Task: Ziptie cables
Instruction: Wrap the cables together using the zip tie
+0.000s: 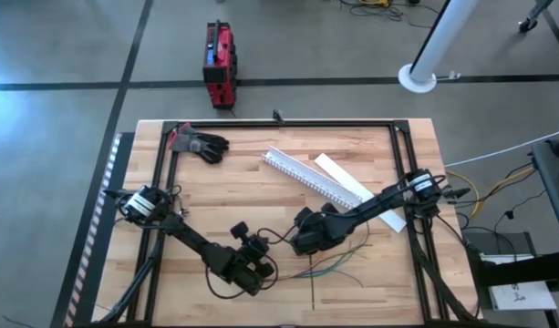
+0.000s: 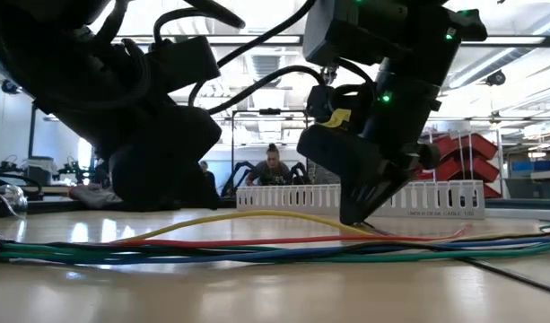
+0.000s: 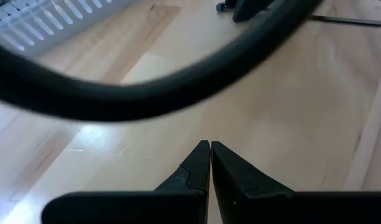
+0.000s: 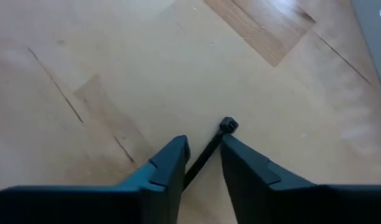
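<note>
Cables (image 2: pixel 257 249): green, blue, red and yellow wires, lay nearest the low camera, stretched flat along the wooden table (image 1: pixel 243 187) near its front edge; in the high view they fanned out (image 1: pixel 338 267) on the front part of the table, just in front of the right gripper.

Right gripper (image 4: pixel 201 163): sat low over the table near its middle, fingers slightly apart with a black zip tie (image 4: pixel 210 148) lying between them, its square head (image 4: pixel 228 125) just past the fingertips. Whether the fingers pressed the strap could not be told. In the low view its tips (image 2: pixel 360 213) reached down to the yellow wire.

Left gripper (image 3: pixel 210 163): fingers pressed together with nothing between them, held over bare wood near the front, left of the right gripper (image 1: pixel 306 239); seen from above at (image 1: pixel 252 264).

White slotted channel (image 1: pixel 311 178): lay diagonally behind the right gripper, its flat white lid (image 1: pixel 357 189) alongside, partly under the right arm.

Dark work glove (image 1: pixel 201 144): rested at the far left corner.

Red toolbox (image 1: pixel 218 64): stood on the floor beyond the table.

Person (image 2: pixel 273 169): seated in the room behind, seen in the low view.
</note>
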Action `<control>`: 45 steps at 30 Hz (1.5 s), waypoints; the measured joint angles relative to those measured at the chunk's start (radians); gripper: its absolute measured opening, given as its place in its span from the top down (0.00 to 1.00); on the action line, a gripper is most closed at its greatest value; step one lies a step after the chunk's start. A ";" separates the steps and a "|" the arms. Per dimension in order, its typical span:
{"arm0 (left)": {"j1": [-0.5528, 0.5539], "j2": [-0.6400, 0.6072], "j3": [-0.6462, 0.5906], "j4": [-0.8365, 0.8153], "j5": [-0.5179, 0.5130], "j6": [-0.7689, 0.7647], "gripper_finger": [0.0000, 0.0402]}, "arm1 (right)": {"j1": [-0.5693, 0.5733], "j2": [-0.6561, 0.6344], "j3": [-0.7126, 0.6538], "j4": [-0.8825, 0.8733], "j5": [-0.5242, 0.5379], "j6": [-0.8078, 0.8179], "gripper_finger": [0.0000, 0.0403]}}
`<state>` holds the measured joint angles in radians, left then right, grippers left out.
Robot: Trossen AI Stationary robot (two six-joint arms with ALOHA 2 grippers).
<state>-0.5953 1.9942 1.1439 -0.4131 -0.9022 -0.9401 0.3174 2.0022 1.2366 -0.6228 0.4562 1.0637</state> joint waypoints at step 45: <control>0.047 0.047 -0.015 0.905 0.195 0.724 0.68 | 0.404 -0.147 -0.698 1.581 0.371 -0.740 1.00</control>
<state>-0.5483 2.0408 1.1290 0.4914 -0.7071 -0.2160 0.7215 1.8549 0.5389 0.9578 0.8270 0.3241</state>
